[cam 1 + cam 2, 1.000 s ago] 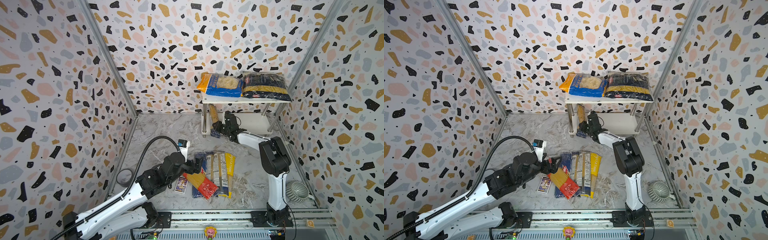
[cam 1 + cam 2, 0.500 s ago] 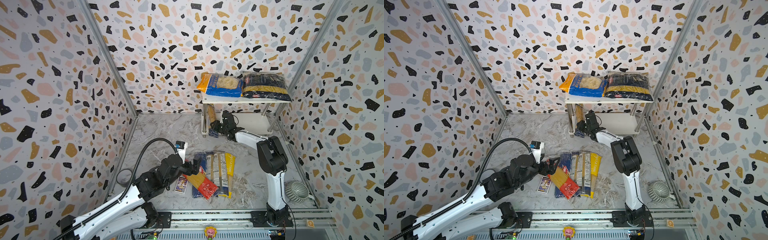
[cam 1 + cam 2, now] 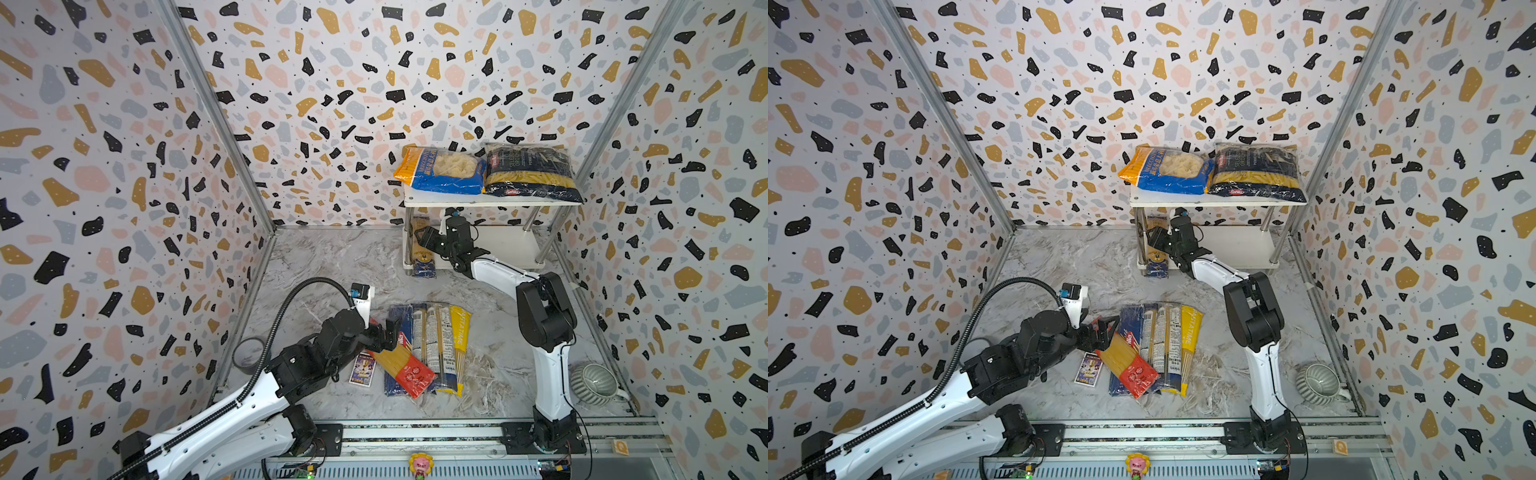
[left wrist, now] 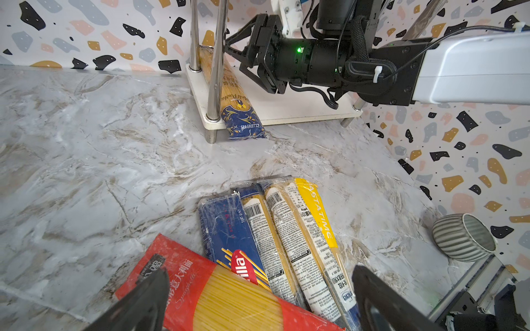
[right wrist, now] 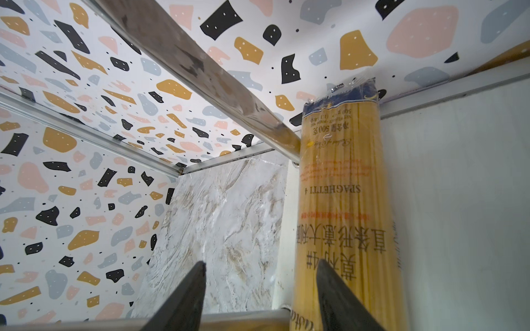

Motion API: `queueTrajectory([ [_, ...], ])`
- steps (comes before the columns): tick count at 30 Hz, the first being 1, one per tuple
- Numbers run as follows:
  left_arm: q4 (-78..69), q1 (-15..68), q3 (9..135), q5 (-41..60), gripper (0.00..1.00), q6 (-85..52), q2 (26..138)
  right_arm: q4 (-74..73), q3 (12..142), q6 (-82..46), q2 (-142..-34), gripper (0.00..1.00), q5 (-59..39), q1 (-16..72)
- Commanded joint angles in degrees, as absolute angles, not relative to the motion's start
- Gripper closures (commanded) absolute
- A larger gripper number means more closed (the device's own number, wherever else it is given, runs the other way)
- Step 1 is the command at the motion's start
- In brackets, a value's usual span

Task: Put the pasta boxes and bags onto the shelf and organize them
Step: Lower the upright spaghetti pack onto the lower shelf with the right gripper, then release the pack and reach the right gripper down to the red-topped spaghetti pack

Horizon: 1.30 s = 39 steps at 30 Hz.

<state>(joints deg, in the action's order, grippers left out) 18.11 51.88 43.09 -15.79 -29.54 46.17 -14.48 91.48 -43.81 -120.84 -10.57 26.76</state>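
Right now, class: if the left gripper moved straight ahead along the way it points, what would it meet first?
Most likely the red spaghetti pack. The open left gripper points down at it, and the pack lies in line between its fingertips, overlapping the blue Barilla box. Depth is hard to judge.

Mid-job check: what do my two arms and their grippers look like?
White shells, black joints on both. Left arm carries a black ribbed hose; right arm shows a green light at its wrist. Left gripper and right gripper: black, tapered fingers.

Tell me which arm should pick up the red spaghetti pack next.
Left. The open left gripper hovers over the red spaghetti pack's end; the right gripper is away at the shelf's lower board.
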Motion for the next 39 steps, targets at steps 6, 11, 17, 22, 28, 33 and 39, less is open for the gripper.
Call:
queueTrajectory([
  [6, 15.7, 51.9, 40.7, -16.8, 0.0, -30.6, 43.7, -9.6, 84.8, -41.3, -108.8, 0.38, -10.0, 26.8],
  [11, 15.8, 52.0, 39.1, -14.4, 0.01, -31.6, 45.4, -8.2, 76.4, -39.5, -101.4, 0.35, -11.6, 27.8],
  [17, 16.7, 52.0, 38.0, -12.8, 0.01, -33.1, 46.2, -3.5, 64.5, -34.5, -90.1, 0.28, -9.1, 33.5],
  [22, 18.2, 52.1, 38.5, -12.9, 0.01, -34.2, 43.9, 4.0, 59.6, -30.6, -83.3, 0.27, -3.7, 41.2],
  [28, 22.4, 52.0, 38.7, -13.7, 0.01, -34.5, 37.7, 5.9, 51.8, -32.4, -75.5, 0.27, -0.9, 49.0],
  [33, 28.1, 52.1, 42.9, -13.4, 0.01, -32.6, 35.3, 6.6, 47.1, -35.4, -71.0, 0.27, 2.4, 54.5],
  [39, 35.2, 52.0, 50.1, -12.4, 0.0, -28.5, 36.1, 6.5, 43.7, -37.3, -69.5, 0.25, 6.3, 62.1],
])
